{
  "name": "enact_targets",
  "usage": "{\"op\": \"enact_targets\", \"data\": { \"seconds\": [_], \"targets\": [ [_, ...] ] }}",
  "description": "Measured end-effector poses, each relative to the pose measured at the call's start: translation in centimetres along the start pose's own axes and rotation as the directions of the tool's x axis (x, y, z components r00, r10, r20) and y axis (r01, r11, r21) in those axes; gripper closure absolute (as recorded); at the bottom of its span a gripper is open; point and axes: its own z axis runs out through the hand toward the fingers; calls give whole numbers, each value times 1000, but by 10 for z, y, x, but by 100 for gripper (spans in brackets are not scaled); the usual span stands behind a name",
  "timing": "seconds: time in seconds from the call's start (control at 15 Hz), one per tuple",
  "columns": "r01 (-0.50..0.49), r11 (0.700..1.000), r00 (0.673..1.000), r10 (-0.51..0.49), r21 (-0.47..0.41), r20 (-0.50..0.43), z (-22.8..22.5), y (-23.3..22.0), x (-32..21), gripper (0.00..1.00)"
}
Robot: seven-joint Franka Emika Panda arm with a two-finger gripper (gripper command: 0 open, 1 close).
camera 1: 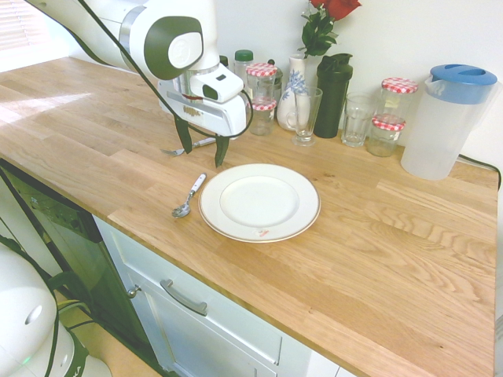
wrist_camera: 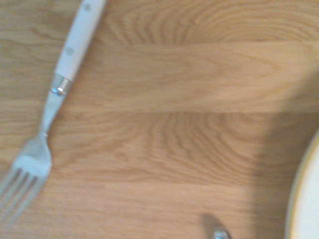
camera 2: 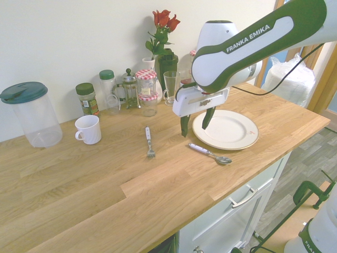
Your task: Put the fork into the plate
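The fork (camera 2: 150, 142) lies flat on the wooden counter, left of the plate, tines toward the front edge. Its handle looks white with rivets and its tines are metal in the wrist view (wrist_camera: 47, 144). From the first exterior view its tines and handle show beside and between the fingers. The plate (camera 1: 259, 201) (camera 2: 226, 129) is white with a thin reddish rim and holds nothing; its rim edge shows in the wrist view (wrist_camera: 305, 199). My gripper (camera 1: 202, 149) (camera 2: 195, 124) hangs open above the counter between fork and plate, holding nothing.
A white-handled spoon (camera 1: 189, 196) (camera 2: 209, 153) lies by the plate near the counter's front edge. Jars (camera 2: 147, 92), a glass (camera 2: 170, 87), a rose vase (camera 1: 295, 98), a white mug (camera 2: 88, 129) and a lidded jug (camera 1: 448, 122) line the wall.
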Motion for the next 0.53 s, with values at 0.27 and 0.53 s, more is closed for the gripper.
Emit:
{"op": "enact_targets", "data": {
  "seconds": [0.27,0.53],
  "targets": [
    [-4,999,1000,4,39,10,0,-61,-10,0],
    [-85,996,996,85,13,25,26,-96,-9,0]
  ]
}}
